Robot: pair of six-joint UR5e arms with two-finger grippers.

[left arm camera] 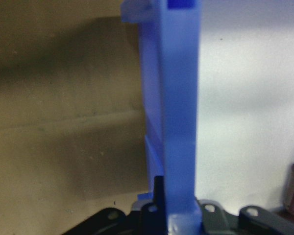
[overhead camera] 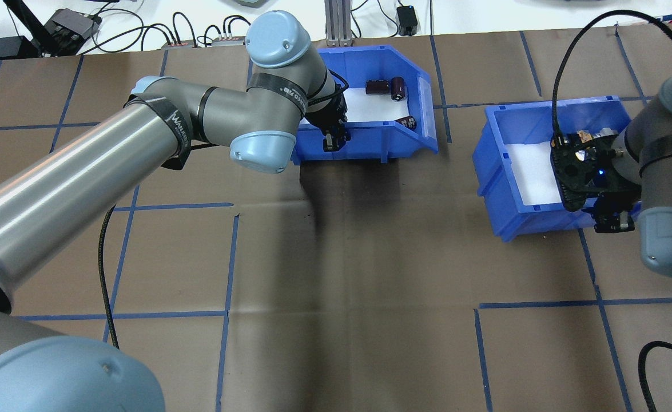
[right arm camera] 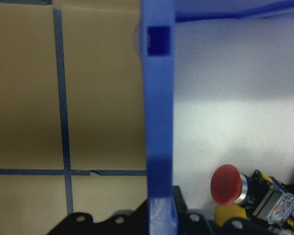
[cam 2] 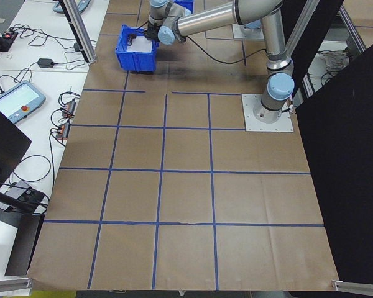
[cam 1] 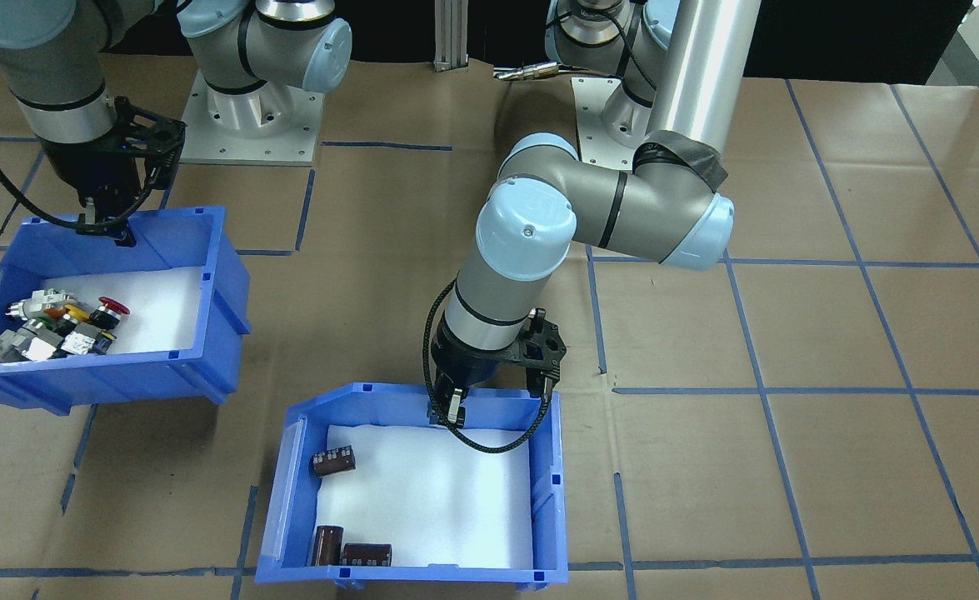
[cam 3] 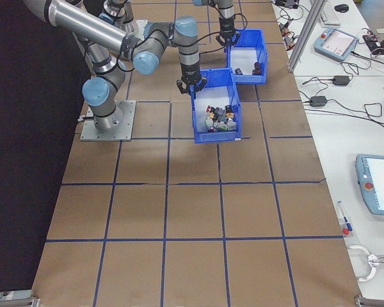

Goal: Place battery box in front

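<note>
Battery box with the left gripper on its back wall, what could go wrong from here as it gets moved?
The left gripper holds the battery box only by one thin wall, so the bin may tilt or slip as it moves. The three cells lie loose on the liner and could roll or shift. The switch bin, held by the right gripper, sits close by; both arms moving together could knock the bins.

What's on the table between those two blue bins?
Nothing: between the battery box and the switch bin lies only bare brown paper crossed by blue tape lines, clearest in the overhead view.
</note>
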